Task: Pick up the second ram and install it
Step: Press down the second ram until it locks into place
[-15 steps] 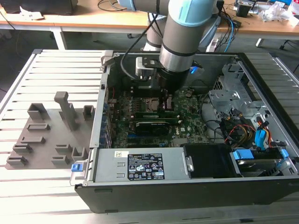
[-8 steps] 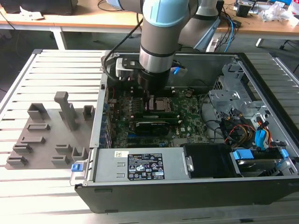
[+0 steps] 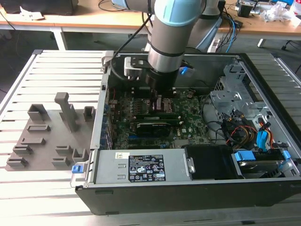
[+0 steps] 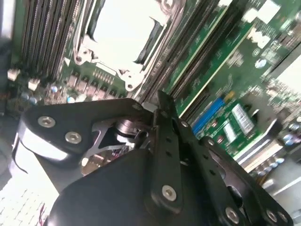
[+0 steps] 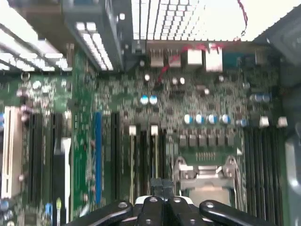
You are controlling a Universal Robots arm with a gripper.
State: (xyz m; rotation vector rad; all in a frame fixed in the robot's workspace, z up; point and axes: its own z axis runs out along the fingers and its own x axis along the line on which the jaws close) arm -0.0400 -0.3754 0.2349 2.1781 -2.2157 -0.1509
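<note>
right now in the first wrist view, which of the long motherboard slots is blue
The single blue slot, standing between black slots. One other long slot is a white slot; the rest are black.

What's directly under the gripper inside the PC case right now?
The green motherboard: in the first wrist view, the metal processor socket and rows of dark memory slots lie below the gripper. The gripper's body covers what sits right beneath the fingertips.
</note>
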